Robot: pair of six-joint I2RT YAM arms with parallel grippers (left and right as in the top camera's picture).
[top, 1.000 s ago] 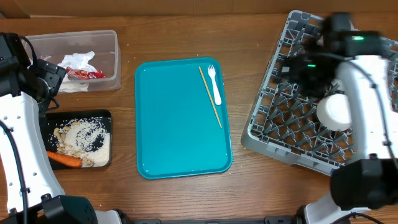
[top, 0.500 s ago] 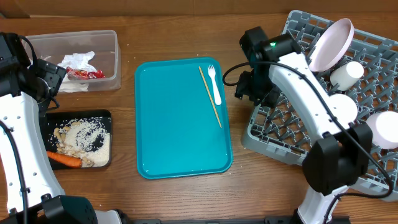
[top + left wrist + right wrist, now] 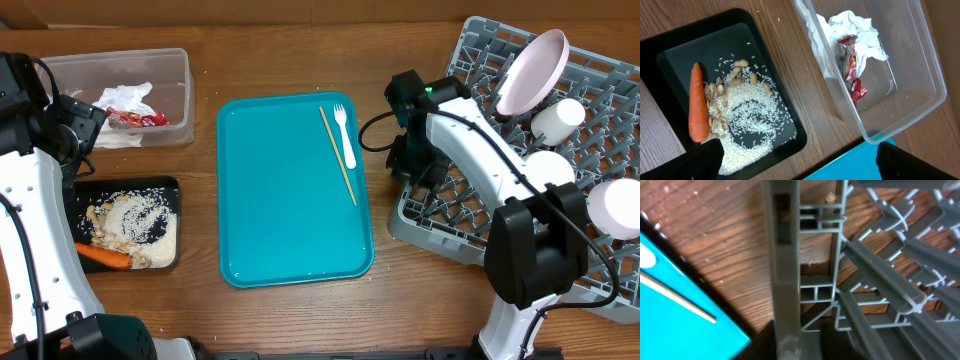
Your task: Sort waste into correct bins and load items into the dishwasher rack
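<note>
Fingers of the right gripper [image 3: 790, 346] straddle the wall of the dishwasher rack [image 3: 455, 240] nearest the teal tray [image 3: 290, 220], apparently clenching it, though blur leaves contact unsure. Left of the tray, the left gripper [image 3: 797, 150] hangs spread wide, grasping nothing. One fork [image 3: 345, 135] and one stick [image 3: 338, 155] lie along the tray's right edge, with a bare strip of table [image 3: 300, 60] between tray and rack. The rack holds one plate [image 3: 530, 72], one cup [image 3: 558, 118] and two bowls [image 3: 548, 172].

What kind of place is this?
Probably a robot practice table set up like a kitchen clean-up spot: a dishwasher rack holding a plate, and a teal tray with a white fork.
</note>
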